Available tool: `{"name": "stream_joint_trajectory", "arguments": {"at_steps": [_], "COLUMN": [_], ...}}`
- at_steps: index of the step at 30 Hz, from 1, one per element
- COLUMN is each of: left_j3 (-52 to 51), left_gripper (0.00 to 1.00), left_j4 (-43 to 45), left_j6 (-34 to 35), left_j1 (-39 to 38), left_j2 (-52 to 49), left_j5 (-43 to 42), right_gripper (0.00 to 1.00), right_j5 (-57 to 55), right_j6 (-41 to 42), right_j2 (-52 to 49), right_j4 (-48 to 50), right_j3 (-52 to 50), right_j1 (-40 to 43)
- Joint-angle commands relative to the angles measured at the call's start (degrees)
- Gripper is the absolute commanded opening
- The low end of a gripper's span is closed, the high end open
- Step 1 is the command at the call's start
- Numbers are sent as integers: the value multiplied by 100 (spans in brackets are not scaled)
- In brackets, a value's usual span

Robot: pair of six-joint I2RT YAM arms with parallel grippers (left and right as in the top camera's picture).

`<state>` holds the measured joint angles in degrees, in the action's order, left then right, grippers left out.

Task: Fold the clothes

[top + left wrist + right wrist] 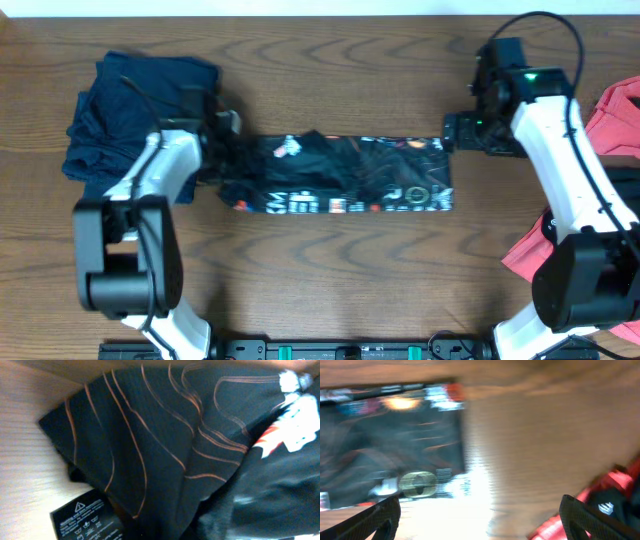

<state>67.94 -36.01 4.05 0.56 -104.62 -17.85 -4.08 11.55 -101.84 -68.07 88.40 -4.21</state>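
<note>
The black jersey (pixel 350 175) with thin orange lines and white/orange lettering lies as a long folded strip across the middle of the table. My left gripper (pixel 228 150) is at its left end, where the cloth is bunched. In the left wrist view the jersey (pixel 165 445) fills the frame and hides the fingers, and its care label (pixel 87 520) shows at the bottom left; the gripper looks shut on the cloth. My right gripper (pixel 452 132) is just off the jersey's right end. Its fingers (pixel 480 510) are spread wide over bare wood, empty, with the jersey (pixel 390 445) to its left.
A navy garment (pixel 130 110) lies crumpled at the back left, beside my left arm. Coral-red garments lie at the right edge (pixel 620 120) and front right (pixel 525 255); one shows in the right wrist view (pixel 615 490). The table is dark wood (pixel 350 270).
</note>
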Motion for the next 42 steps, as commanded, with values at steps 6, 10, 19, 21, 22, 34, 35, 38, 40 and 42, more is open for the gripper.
{"name": "stream_joint_trajectory", "arguments": {"at_steps": [6,10,19,21,22,34,35,38,40,42], "left_j3": [1329,1508,1486,1462,1462,1462,1462,1462,1462,1462], "left_gripper": [6,6,6,6,6,7,7,7,7,7], "left_j4": [-817,-1029,-1003,-1008,-999,-352,-330,-267,-223,-181], "left_j6": [9,59,219,221,227,422,422,422,422,420], "left_j1": [-144,-793,-2889,-3211,-3340,-3840,-3840,-3842,-3842,-3842], "left_j2": [531,531,439,334,267,-96,-98,-105,-105,-105], "left_j5": [442,334,741,855,848,850,848,846,844,796], "right_gripper": [99,99,99,99,99,99,99,99,99,99], "right_j5": [-109,-109,-107,-107,-107,-101,-101,-101,-101,-101], "right_j6": [-133,-199,-199,-201,-201,-267,-267,-267,-267,-264], "right_j2": [-7,-7,-7,-7,-7,-7,-7,-7,-7,-7], "right_j4": [-227,-269,-341,-376,-396,-560,-566,-564,-566,-566], "right_j3": [35,35,35,35,35,35,35,35,35,35], "right_j1": [448,468,468,468,468,461,457,457,455,457]}}
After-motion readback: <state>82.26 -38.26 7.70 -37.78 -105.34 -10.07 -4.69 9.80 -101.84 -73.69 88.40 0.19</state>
